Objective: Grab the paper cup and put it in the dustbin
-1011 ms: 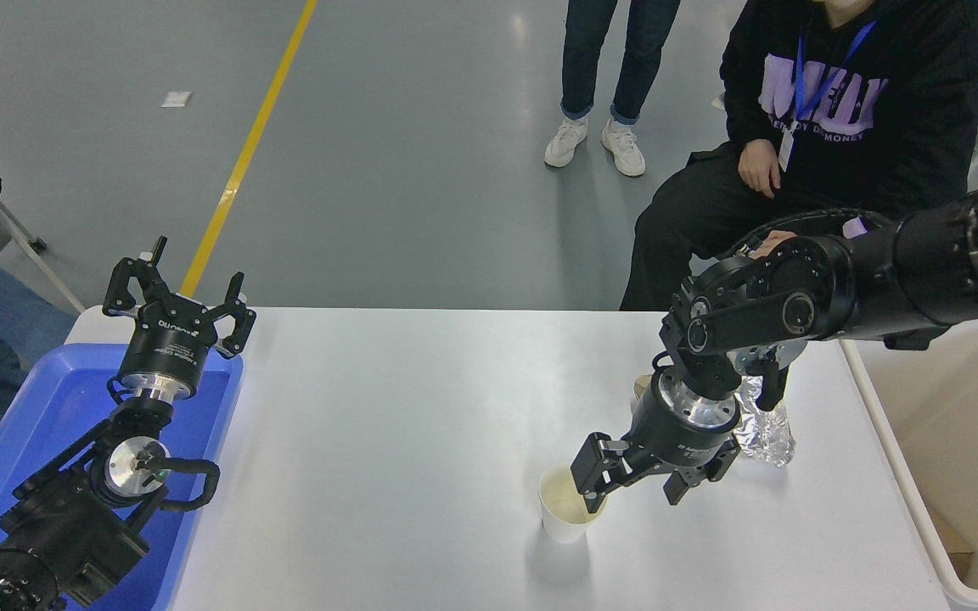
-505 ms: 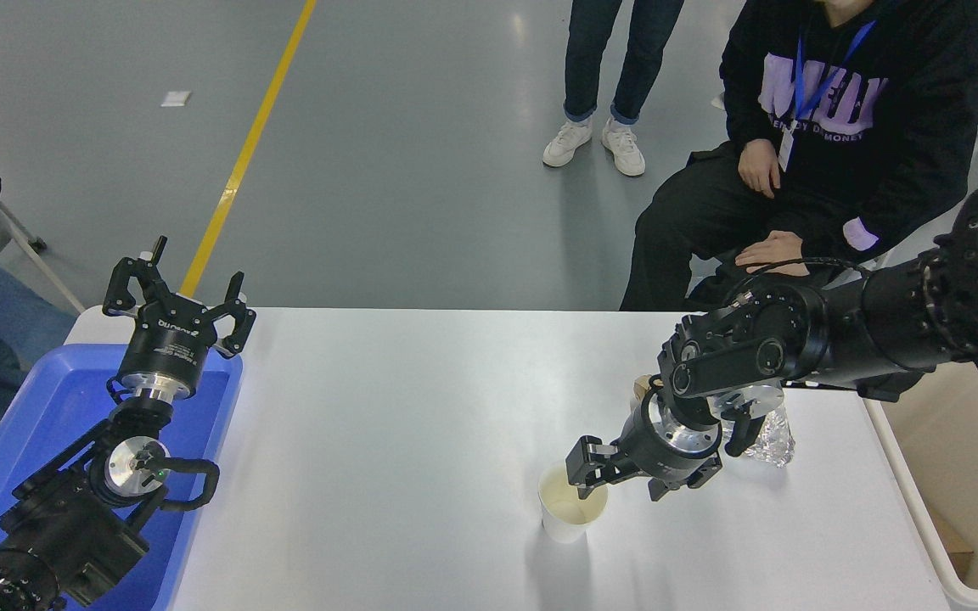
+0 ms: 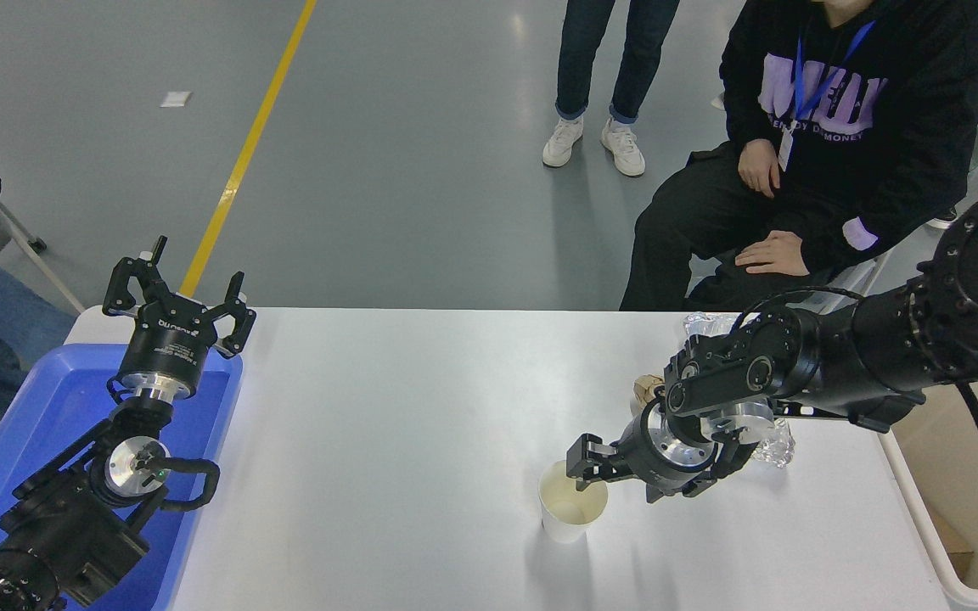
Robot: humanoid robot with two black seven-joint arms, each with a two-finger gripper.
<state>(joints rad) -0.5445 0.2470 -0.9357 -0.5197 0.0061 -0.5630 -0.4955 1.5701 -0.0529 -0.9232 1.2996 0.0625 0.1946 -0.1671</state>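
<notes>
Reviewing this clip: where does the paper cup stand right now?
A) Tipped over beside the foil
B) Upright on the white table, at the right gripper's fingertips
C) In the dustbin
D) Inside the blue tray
B: the paper cup stands upright, mouth up, on the white table, with the right gripper at its rim.

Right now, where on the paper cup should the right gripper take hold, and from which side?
Grip the rim and upper wall on the cup's right side. The paper cup stands upright with its mouth open, and the right gripper is already at that edge, so one finger could probably go inside and one outside.
</notes>
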